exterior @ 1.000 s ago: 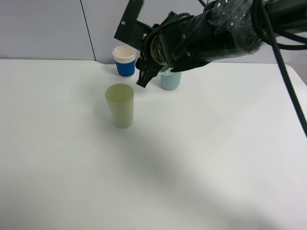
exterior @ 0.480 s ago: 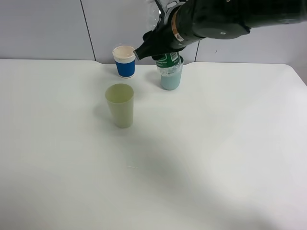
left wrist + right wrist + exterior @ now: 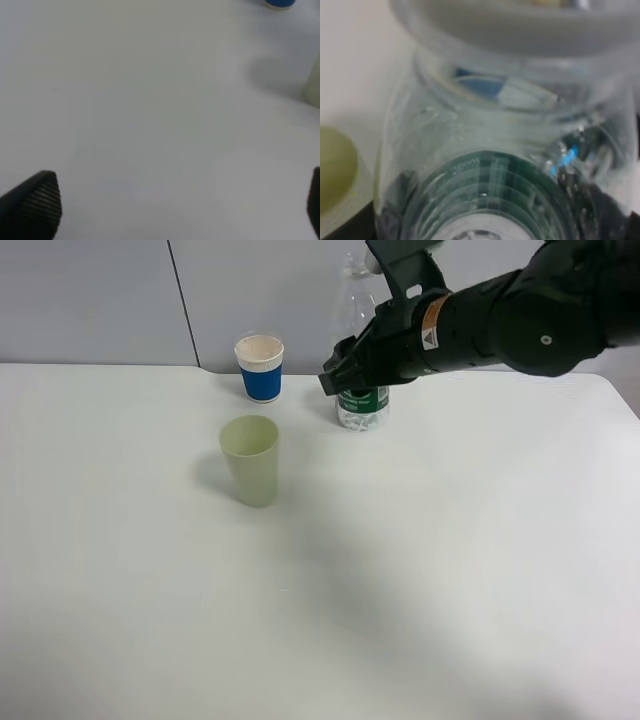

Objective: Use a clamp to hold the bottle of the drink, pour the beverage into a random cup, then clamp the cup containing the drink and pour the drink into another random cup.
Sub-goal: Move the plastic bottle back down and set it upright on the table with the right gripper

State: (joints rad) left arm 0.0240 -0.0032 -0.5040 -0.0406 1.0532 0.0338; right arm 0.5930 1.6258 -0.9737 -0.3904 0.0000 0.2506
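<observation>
Bottle (image 3: 362, 408) upright near the far edge of the tabletop (image 3: 450, 580), roughly midway along that edge. Base at or just off the surface; cannot tell which. Clamped by the right gripper (image 3: 345, 378), jaws shut on the clear body at the top of the green label, black arm reaching in from the right edge. Close up in the right wrist view, bottle (image 3: 485, 150) filling nearly all of it.

Yellow-green cup (image 3: 250, 460) standing alone, nearer the middle of the tabletop, well apart from the bottle. White cup with a blue band (image 3: 259, 368) by the far edge, leftward of the bottle, not touching it.

Left gripper (image 3: 172, 210) over bare tabletop, jaws wide apart, gripping nothing.
</observation>
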